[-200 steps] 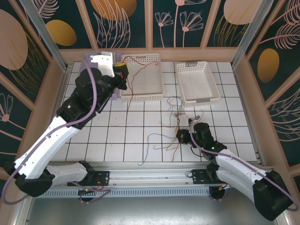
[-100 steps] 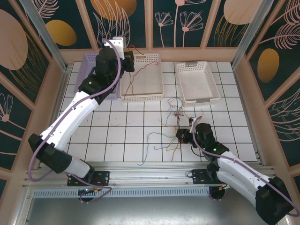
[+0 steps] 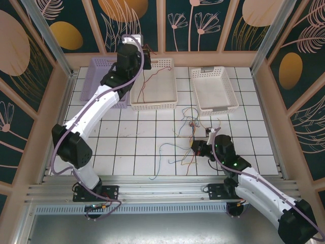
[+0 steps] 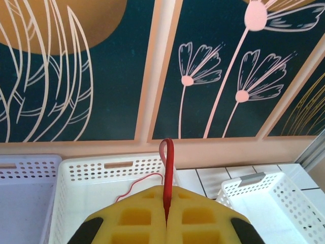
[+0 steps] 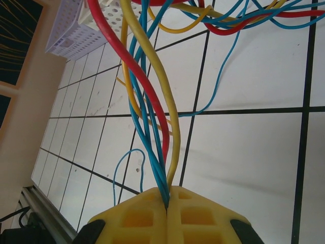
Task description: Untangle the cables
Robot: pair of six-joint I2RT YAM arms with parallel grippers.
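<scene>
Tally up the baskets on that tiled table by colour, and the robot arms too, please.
White baskets: 2
Lilac baskets: 1
Robot arms, left arm and right arm: 2
Total: 5

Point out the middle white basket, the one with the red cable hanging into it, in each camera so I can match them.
Top external: middle white basket, far centre-left, red cable trailing into it.
Left wrist: basket lower left, behind the left pincer.
Right wrist: basket at the top edge, behind the cables.
Shared landmark: lilac basket, directly left of it each time.
</scene>
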